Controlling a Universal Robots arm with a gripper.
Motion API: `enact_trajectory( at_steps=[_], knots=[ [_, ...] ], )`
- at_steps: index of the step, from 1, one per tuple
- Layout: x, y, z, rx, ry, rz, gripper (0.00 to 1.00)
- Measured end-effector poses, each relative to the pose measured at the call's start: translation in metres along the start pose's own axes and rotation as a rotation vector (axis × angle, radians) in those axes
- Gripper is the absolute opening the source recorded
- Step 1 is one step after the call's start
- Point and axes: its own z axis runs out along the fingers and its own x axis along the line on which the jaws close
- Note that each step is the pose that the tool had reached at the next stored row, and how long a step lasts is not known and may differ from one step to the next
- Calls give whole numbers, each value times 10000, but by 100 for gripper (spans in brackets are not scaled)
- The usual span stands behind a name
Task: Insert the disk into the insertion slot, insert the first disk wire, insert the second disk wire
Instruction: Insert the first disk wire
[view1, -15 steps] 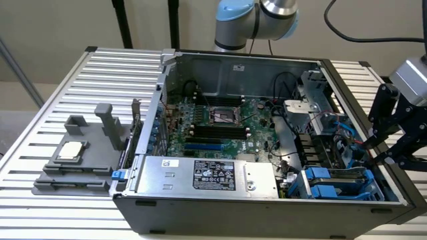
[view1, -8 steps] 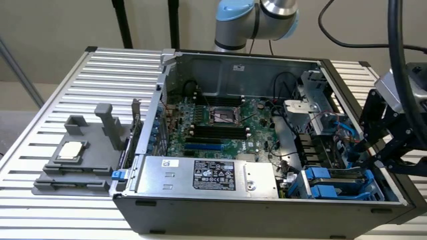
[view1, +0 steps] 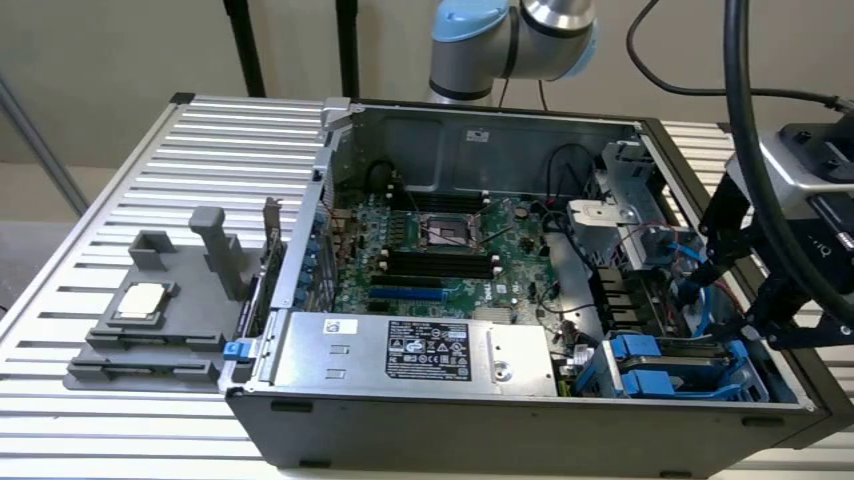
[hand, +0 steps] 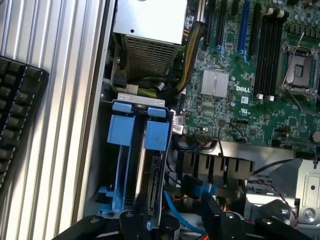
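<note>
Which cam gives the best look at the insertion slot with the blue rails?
Wrist view: it looks straight down into the insertion slot, showing both blue tabs and the rails' length. The exterior view shows the slot obliquely, in the case's near corner at that view's right.

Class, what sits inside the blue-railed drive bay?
Two blue carrier tabs side by side and the disk, edge-on. Its label and whatever lies deeper are covered.

In the lower right of the exterior view, the insertion slot (view1: 742, 382) is crowded. Blue carriers (view1: 638, 352) fill it, blue cables (view1: 690, 262) loop just above, and the silver power supply (view1: 414, 350) walls it off on the exterior view's left. At lower left, the slatted table (view1: 80, 440) lies open around a grey fixture (view1: 160, 320).
</note>
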Motion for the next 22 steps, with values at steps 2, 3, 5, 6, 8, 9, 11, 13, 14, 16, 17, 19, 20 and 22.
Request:
enact_trajectory(
  at_steps=[2, 3, 5, 6, 8, 9, 11, 13, 14, 16, 17, 19, 20, 22],
  knots=[
    [-4, 36, 1, 0, 0, 0, 55],
    [-7, 59, 2, 0, 0, -1, 55],
    [-13, 119, 4, 0, 0, -1, 55],
    [-16, 142, 4, -1, -1, -1, 55],
    [-16, 148, 5, 0, 0, 0, 55],
    [-16, 147, 5, 0, 0, -1, 55],
    [-11, 129, 3, 0, 2, -1, 55],
    [8, 83, 0, -4, 0, 0, 55],
    [21, 54, -2, -8, 1, 1, 55],
    [37, 6, -3, -10, 1, 0, 55],
    [40, -7, 3, -10, -3, 0, 55],
    [44, -8, 37, -10, 0, 1, 55],
    [40, -6, 56, -10, 0, 2, 55],
    [4, 0, 97, -10, -1, 1, 55]
  ],
)
